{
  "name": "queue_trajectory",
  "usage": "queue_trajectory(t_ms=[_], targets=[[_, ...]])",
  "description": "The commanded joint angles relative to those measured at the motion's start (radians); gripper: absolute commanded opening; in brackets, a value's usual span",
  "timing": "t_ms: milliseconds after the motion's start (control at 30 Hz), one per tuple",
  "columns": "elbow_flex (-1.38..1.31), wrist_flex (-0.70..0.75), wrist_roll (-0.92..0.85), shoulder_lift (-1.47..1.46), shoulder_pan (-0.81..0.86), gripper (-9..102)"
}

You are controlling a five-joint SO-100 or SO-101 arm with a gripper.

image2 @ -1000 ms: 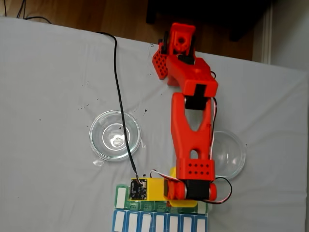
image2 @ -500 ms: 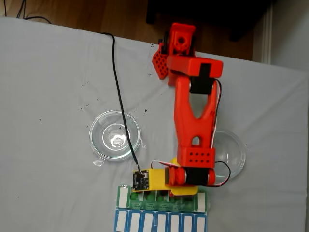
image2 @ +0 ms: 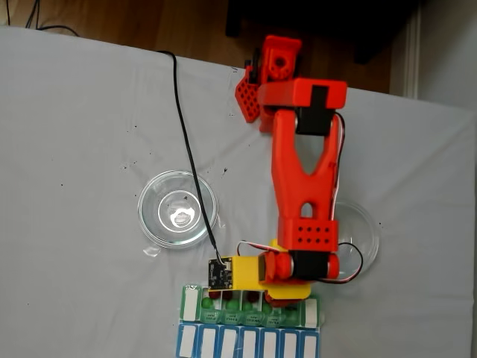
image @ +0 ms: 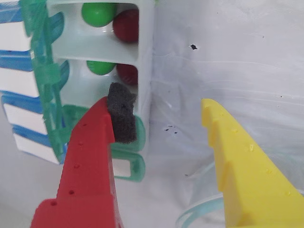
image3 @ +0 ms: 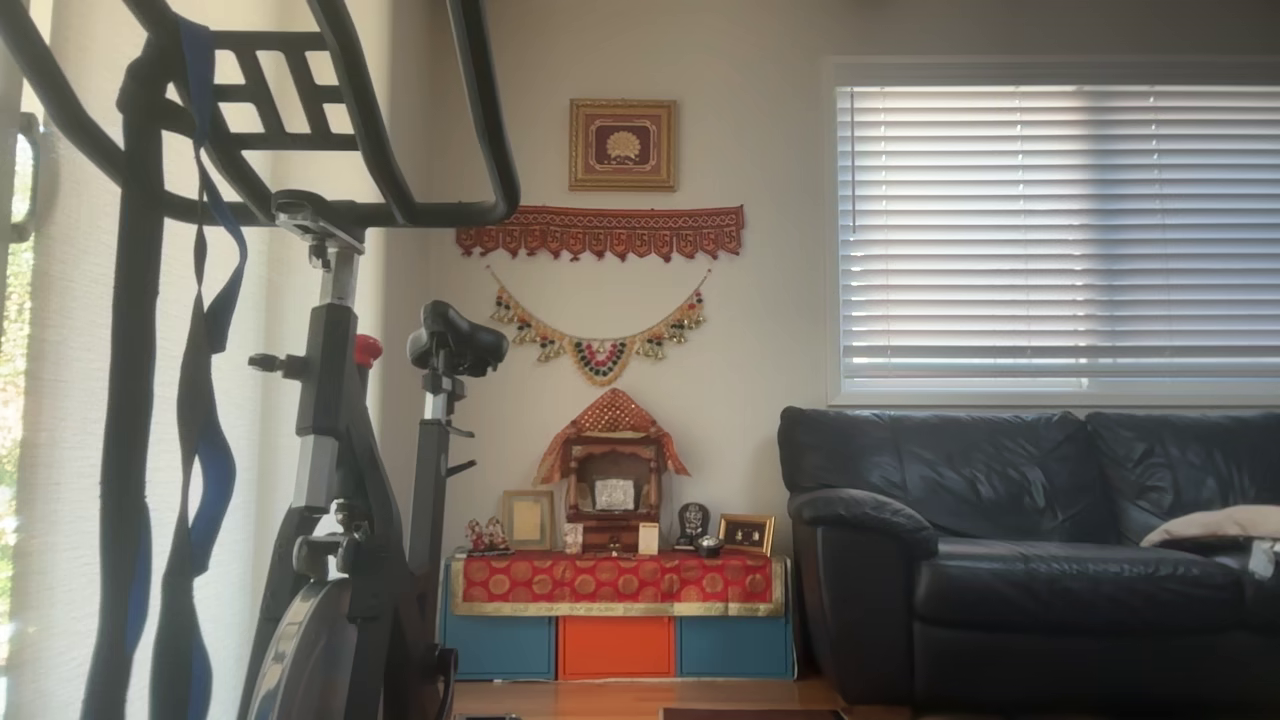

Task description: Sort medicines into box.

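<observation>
Down at the near edge of the grey tablecloth (image2: 74,149), the gripper (image: 159,118) hangs with its jaws spread wide and nothing between them, the red finger (image: 90,161) with its dark foam pad over the box (image: 145,57), the yellow finger (image: 242,166) over cloth. Green and dark red medicines (image: 97,13) lie in the open white compartments. In the fixed view the red arm (image2: 302,179) covers part of the right glass dish (image2: 364,231) and of the box; a black cable (image2: 182,134) crosses the left glass dish (image2: 160,212).
</observation>
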Motion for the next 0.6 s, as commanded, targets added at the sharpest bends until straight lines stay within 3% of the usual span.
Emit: queue_trajectory(t_ms=[0, 67, 133, 267, 567], targets=[[-0.04, -0.012, -0.028, 0.176, -0.005, 22], [-0.015, -0.023, -0.037, 0.225, 0.003, 20], [-0.048, -0.043, -0.021, 0.242, 0.009, 6], [-0.107, 0.008, -0.041, 0.239, 0.008, 2], [-0.221, -0.224, 0.107, 0.16, 0.072, 2]])
